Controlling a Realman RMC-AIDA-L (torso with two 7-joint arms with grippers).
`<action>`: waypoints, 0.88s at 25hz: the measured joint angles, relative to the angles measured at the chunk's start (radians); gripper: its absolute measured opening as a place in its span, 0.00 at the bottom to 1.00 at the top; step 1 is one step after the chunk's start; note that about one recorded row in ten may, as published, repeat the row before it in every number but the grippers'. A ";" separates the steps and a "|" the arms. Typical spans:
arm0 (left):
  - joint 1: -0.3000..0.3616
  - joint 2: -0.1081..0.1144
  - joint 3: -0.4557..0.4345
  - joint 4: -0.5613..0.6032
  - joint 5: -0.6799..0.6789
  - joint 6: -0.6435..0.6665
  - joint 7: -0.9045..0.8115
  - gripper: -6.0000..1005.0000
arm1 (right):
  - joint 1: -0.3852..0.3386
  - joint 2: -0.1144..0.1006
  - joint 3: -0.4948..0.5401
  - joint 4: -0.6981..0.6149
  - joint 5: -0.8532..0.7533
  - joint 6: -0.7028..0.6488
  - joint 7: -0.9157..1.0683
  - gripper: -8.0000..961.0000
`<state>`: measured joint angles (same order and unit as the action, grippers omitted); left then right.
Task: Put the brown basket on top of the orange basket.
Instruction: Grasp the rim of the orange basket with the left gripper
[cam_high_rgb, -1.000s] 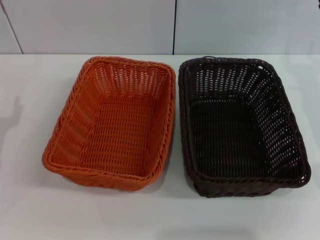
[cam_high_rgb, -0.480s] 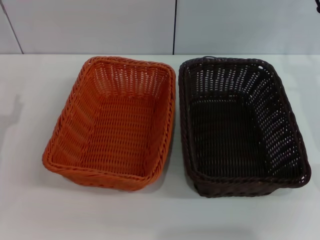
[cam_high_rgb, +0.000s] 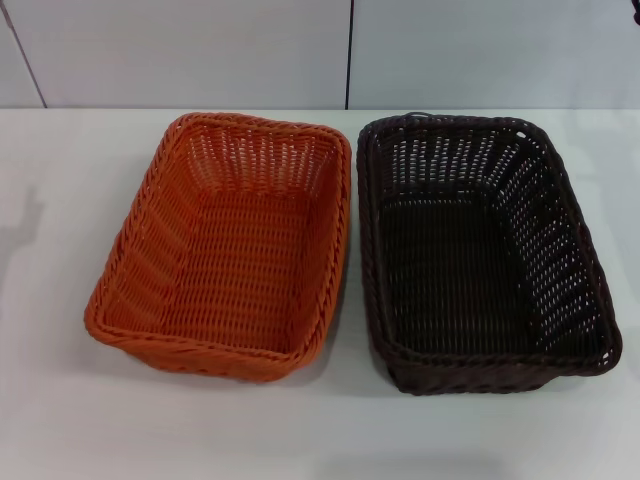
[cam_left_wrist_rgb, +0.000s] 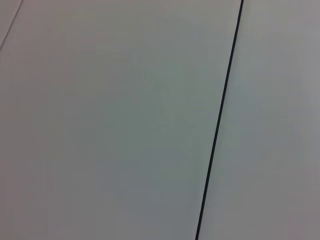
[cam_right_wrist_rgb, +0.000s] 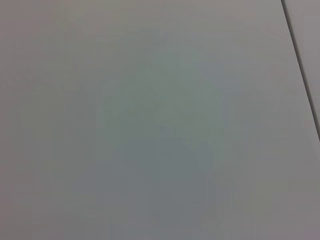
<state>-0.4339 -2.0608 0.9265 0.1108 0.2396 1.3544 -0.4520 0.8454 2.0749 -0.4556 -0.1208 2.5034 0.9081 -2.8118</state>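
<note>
A white table (cam_high_rgb: 60, 300) lies before me; on it the orange basket (cam_high_rgb: 230, 245) sits at my left, the brown basket (cam_high_rgb: 480, 250) just beside it at my right, both upright. Neither of my pincers is in sight, so I cannot tell their state; my wrist cameras show only pale panels with a dark seam (cam_left_wrist_rgb: 220, 120).

Neither claw shows — wrist views blank.

**Worktop: two baskets, side by side**

You have a plain white worktop (cam_high_rgb: 70, 300) running back to a pale panelled wall. Two items rest directly on it. The orange basket (cam_high_rgb: 225, 245) sits on your robot's left, upright and open-topped. The brown basket (cam_high_rgb: 480, 250) sits to its right, also upright. Their facing long rims run just beside each other, nearly touching at the far end.
</note>
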 joint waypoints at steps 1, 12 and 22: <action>0.000 0.000 0.000 0.002 0.000 -0.002 0.001 0.81 | 0.002 0.000 0.000 -0.001 0.000 0.000 0.000 0.73; 0.003 0.004 0.037 0.073 0.012 -0.114 -0.043 0.81 | 0.013 -0.002 -0.004 -0.010 -0.001 -0.034 0.000 0.73; -0.010 0.010 0.185 0.292 0.014 -0.394 -0.125 0.81 | -0.059 -0.007 -0.015 -0.073 -0.007 -0.026 -0.005 0.73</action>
<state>-0.4435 -2.0513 1.1111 0.4026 0.2532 0.9605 -0.5767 0.7862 2.0683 -0.4711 -0.1937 2.4960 0.8820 -2.8163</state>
